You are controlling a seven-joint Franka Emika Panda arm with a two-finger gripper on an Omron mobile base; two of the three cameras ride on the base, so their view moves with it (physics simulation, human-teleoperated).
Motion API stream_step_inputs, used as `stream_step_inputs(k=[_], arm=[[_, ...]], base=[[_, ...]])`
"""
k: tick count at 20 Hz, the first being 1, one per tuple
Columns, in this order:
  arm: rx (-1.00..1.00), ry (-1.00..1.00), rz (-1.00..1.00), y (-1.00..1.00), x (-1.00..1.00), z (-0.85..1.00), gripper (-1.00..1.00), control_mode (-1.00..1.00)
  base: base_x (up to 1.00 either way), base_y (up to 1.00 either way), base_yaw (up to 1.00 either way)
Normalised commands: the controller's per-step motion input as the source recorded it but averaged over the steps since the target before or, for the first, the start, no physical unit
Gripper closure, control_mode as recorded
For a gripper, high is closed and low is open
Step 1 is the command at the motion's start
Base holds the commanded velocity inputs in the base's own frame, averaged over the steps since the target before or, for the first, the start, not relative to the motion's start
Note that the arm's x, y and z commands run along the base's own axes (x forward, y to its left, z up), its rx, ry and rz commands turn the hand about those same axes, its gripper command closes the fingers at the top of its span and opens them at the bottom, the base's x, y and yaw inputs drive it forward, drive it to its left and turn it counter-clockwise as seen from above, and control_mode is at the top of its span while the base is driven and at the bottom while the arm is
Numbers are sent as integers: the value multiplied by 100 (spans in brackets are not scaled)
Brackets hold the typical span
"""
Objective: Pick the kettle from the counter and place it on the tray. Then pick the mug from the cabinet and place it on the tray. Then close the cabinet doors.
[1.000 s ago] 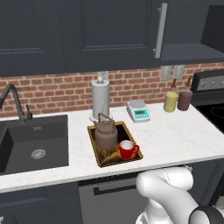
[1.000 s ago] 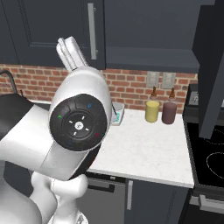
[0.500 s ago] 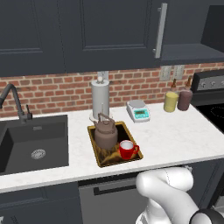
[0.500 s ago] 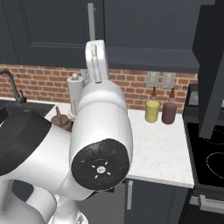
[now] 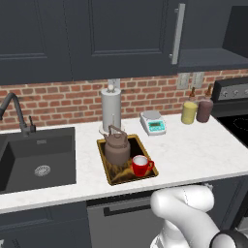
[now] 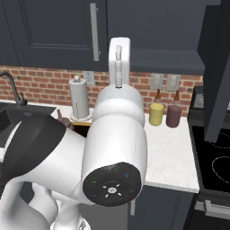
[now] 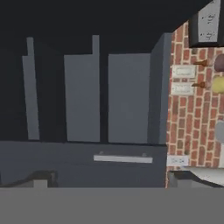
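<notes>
The brownish-grey kettle (image 5: pixel 116 148) stands on the flame-patterned tray (image 5: pixel 103 160) on the white counter (image 5: pixel 193 150). The red mug (image 5: pixel 140 165) sits on the same tray, just in front of the kettle. My gripper (image 7: pixel 109 181) is raised and faces the dark cabinet (image 5: pixel 121 34). Its fingertips (image 7: pixel 40 178) stand wide apart with nothing between them. The cabinet door (image 7: pixel 129 98) with the silver bar handle (image 7: pixel 122 158) lies flush and shut. From the right base camera my arm (image 6: pixel 117 134) hides most of the tray.
A dark sink (image 5: pixel 36 162) is at the left, with a tall silver-white cylinder (image 5: pixel 110 109) behind the tray. A small scale (image 5: pixel 152 122), a yellow bottle (image 5: pixel 189 111) and a brown bottle (image 5: pixel 205 109) stand by the brick wall. A stove (image 6: pixel 213 157) is at the right, and a dark panel (image 6: pixel 218 67) juts out above it.
My arm has swung across the right base view, and its upper white link now points straight up at the cabinet. Kettle, mug and tray have not moved.
</notes>
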Motion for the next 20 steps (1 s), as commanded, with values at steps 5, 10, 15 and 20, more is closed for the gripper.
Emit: stream_step_inputs(k=[5,10,15,20], arm=[[0,-10,-17,-35,-2,20,-100,-100],[0,-11,-20,-43,-6,20,-100,-100],[0,-8,-23,-43,-1,9,-100,-100],[0,-7,-21,-44,0,7,-100,-100]], base=[[0,0,0],[0,0,0],[0,0,0],[0,0,0]])
